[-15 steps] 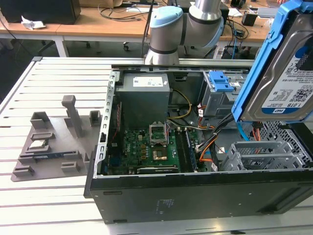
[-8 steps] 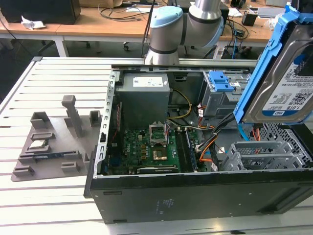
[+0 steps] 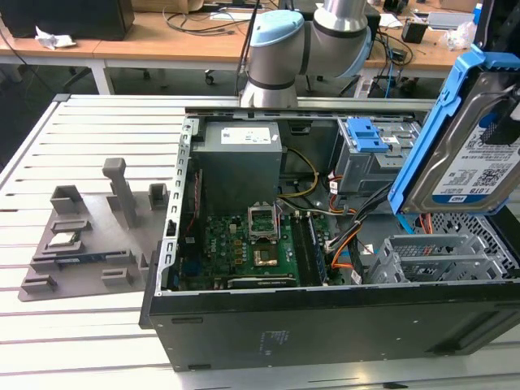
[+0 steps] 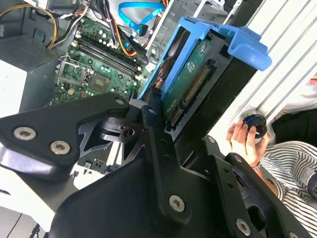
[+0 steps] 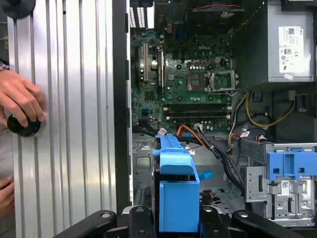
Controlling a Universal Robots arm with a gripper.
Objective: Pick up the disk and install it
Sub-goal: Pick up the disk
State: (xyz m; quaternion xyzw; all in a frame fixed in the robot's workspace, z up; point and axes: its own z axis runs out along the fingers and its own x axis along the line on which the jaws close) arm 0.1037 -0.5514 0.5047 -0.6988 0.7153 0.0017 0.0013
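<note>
The disk (image 3: 467,138) is a silver hard drive with a blue-and-white label in a blue plastic carrier frame. It hangs tilted in the air above the open computer case (image 3: 325,325), at the exterior view's right. In both wrist views my gripper (image 5: 173,220) is shut on the disk (image 5: 176,188), with its black fingers (image 4: 151,119) clamping the two flat sides. The disk (image 4: 190,74) hovers over the grey metal bays (image 3: 439,256) at the case's front end. It touches nothing but my fingers.
Inside the case are the green motherboard (image 3: 244,244), a grey power supply (image 3: 240,158) and a drive cage with a blue latch (image 3: 370,146). A grey fixture tray (image 3: 81,260) holding a small chip (image 3: 63,240) lies at the exterior view's left. A person's hand (image 5: 20,99) rests on a black knob (image 5: 22,126).
</note>
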